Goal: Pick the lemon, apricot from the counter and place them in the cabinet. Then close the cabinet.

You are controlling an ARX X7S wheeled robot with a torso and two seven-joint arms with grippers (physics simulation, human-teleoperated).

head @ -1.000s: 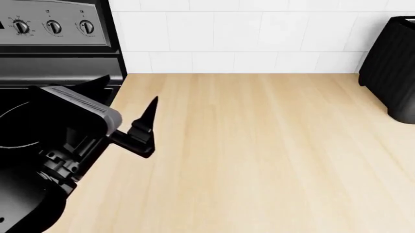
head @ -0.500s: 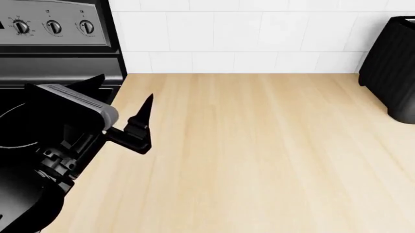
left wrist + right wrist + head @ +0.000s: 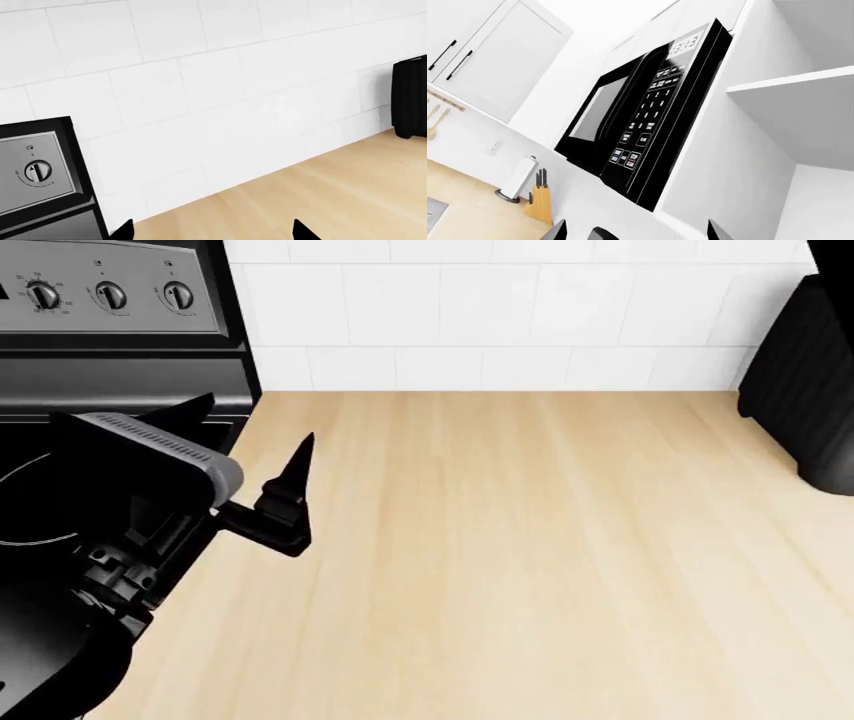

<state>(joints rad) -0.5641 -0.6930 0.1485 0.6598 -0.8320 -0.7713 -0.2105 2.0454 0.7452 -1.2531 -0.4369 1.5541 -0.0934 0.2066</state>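
The left gripper (image 3: 254, 465) hangs with its fingers spread apart and nothing in them, over the edge where the black stove (image 3: 80, 390) meets the counter (image 3: 534, 560). The right gripper (image 3: 634, 231) is spread too, up near the microwave (image 3: 647, 120) and an open cabinet shelf (image 3: 800, 85). No lemon or apricot shows

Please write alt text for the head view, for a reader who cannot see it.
The left tool hangs open over the left edge of a bare beige counter, beside a black stove. White tiles behind; no fruit visible.
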